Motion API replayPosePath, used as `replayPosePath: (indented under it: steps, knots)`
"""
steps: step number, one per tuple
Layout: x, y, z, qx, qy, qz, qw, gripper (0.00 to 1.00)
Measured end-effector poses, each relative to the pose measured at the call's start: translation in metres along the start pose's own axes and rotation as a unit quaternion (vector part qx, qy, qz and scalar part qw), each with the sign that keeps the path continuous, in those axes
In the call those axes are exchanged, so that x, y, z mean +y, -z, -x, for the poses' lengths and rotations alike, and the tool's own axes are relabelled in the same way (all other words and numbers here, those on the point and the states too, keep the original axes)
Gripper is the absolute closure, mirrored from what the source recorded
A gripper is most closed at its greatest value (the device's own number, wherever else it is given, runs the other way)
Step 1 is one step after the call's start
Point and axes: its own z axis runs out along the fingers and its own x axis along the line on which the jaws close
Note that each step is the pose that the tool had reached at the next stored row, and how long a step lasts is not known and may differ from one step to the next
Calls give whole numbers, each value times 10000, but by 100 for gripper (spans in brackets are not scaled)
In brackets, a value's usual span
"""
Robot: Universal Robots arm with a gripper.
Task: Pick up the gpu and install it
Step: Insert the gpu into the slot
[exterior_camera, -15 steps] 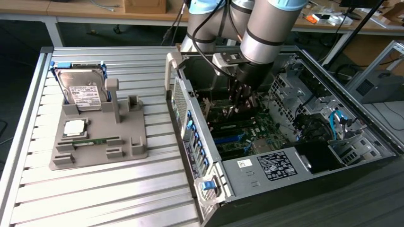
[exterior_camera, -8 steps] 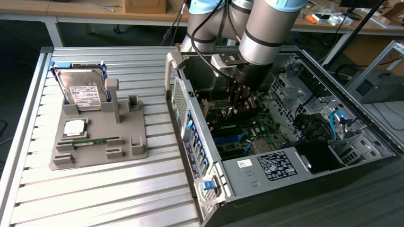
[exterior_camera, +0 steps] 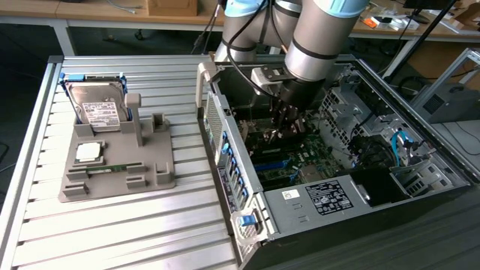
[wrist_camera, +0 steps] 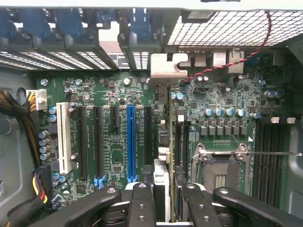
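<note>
Going left to right in the exterior view: the grey parts holder (exterior_camera: 112, 169) sits on the slatted table (exterior_camera: 90, 236), with the hard drive (exterior_camera: 98, 107) upright in its bracket, a CPU (exterior_camera: 89, 151) lying flat and a green memory stick (exterior_camera: 112, 167) in its groove. I can't spot a card left on that holder, so by my read the pickup is done.

Next over is the open PC case (exterior_camera: 338, 169), and my gripper (exterior_camera: 287, 130) is reaching down inside it, just above the motherboard (exterior_camera: 300, 154).

The wrist view gives what the outside camera can't: the gpu (wrist_camera: 170, 156) is pinched edge-on between my fingers (wrist_camera: 142, 203), which are part-closed around it, not spread wide. Its bracket end (wrist_camera: 166, 66) points toward the rear slot covers (wrist_camera: 71, 28). It hangs over the board just beside the blue PCIe slot (wrist_camera: 131, 142), nearer the empty CPU socket (wrist_camera: 220, 165). Whether the edge is actually in a slot yet, I can't tell; looks like seating is what's left.

The outside view does show the arm's angle and the whole holder.
</note>
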Motion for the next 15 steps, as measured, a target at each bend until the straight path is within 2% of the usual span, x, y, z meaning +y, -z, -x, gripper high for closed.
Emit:
replayPosePath:
  steps: [9,15]
  knots:
    - [0,-4,-89,-1,0,0,10000,73]
    - [0,9,-95,3,0,1,10000,73]
